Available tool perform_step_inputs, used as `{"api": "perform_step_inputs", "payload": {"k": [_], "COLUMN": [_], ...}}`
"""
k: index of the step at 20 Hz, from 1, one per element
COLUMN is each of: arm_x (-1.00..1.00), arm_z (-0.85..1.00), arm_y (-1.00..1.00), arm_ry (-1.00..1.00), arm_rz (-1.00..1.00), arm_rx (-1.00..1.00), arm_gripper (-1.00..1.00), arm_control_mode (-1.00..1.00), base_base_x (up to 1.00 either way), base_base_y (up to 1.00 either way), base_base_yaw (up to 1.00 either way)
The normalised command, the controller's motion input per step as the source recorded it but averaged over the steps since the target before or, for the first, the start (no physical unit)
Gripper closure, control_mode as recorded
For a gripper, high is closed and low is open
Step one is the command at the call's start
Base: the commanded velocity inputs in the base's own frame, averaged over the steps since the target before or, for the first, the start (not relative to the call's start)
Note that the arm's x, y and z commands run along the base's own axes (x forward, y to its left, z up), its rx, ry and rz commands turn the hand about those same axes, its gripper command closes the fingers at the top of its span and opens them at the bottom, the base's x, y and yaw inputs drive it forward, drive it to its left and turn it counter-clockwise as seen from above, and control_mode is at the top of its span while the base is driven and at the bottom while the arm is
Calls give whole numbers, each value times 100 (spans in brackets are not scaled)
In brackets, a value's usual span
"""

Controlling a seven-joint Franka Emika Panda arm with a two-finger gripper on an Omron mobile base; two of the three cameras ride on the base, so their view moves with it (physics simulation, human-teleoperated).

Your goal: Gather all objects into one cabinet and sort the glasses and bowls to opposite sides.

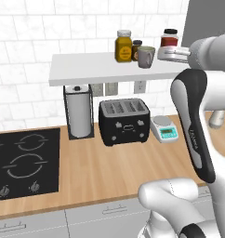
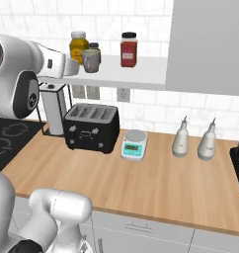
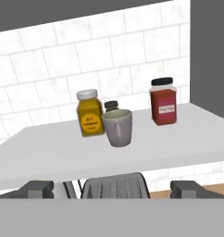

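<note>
1. The grey cup [image 3: 117,127] stands upright on the open white shelf [image 3: 49,152], just in front of the yellow jar [image 3: 90,113].
2. The red jar [image 3: 163,101] stands apart, further along.
3. The gripper [image 3: 113,189] faces the cup from short of the shelf edge, jaws spread wide, holding nothing.

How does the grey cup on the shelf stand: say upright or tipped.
Upright: the grey cup stands on its base on the white shelf, rim upward, beside the yellow jar.
</note>
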Motion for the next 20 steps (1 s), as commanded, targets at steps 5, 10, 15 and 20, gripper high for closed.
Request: {"api": "perform_step_inputs", "payload": {"k": [5,10,15,20], "arm_x": [45,39,1,20], "arm_z": [0,0,0,-10], "arm_y": [-13,-5,0,0], "arm_ry": [9,13,0,4], "arm_rz": [0,0,0,0], "arm_rx": [14,8,-1,-17], "arm_gripper": [-100,-100,-100,-100], "arm_control_mode": [-100,-100,-100,-100], "base_base_x": [0,0,0,0], "base_base_y": [0,0,0,0], "base_base_yaw": [0,0,0,0]}}
